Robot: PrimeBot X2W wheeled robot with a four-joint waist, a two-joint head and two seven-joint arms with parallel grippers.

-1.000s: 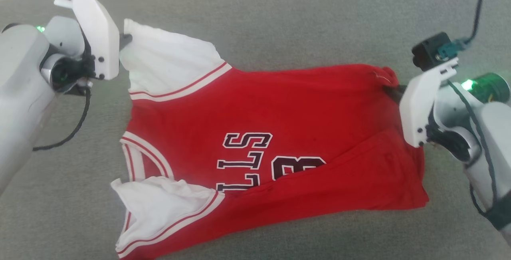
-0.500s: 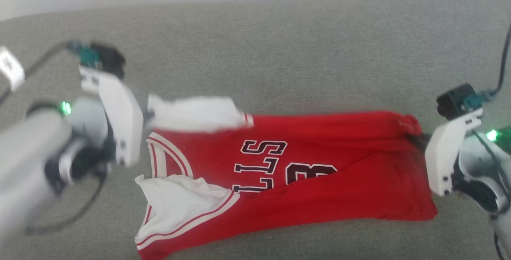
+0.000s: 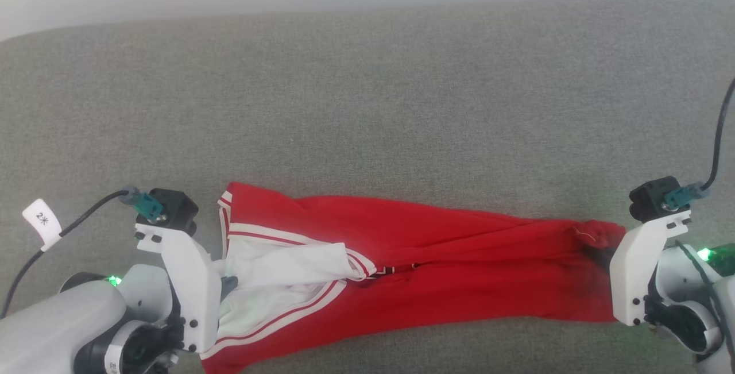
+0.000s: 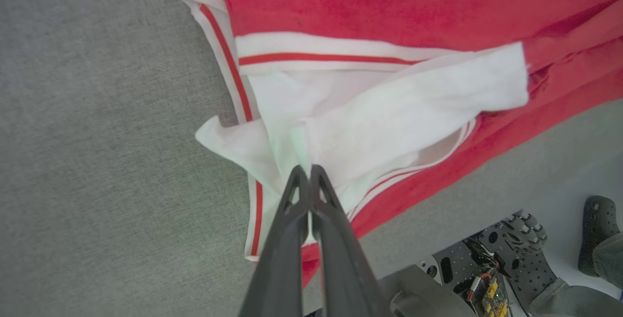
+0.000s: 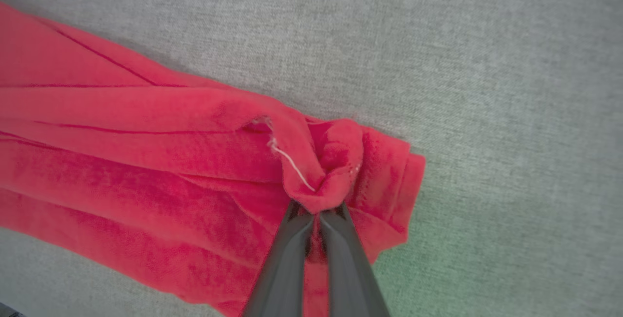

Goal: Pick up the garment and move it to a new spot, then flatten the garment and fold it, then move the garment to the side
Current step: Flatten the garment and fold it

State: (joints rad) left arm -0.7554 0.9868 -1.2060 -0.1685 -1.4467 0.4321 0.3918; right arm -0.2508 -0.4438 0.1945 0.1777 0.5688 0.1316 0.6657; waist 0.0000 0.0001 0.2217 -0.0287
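The garment (image 3: 436, 265) is a red jersey with white sleeves and striped trim, folded lengthwise into a long band across the near part of the grey surface. At its left end, my left gripper (image 3: 225, 283) is shut on the white sleeve (image 4: 370, 122); in the left wrist view the left gripper (image 4: 307, 173) pinches that white cloth. At the right end, my right gripper (image 3: 600, 250) is shut on the bunched red hem; in the right wrist view the right gripper (image 5: 316, 210) grips the hem (image 5: 331, 161). The lettering is almost fully hidden in the fold.
A grey fabric surface (image 3: 367, 98) stretches wide behind the garment. Its near edge shows in the left wrist view, with the robot's base (image 4: 491, 268) and a person's dark shoe (image 4: 596, 232) on the floor beyond it.
Both grippers have drawn the far edge of the garment toward me over its front, folding it into a narrow band. The head camera has tilted, so the whole picture has shifted.
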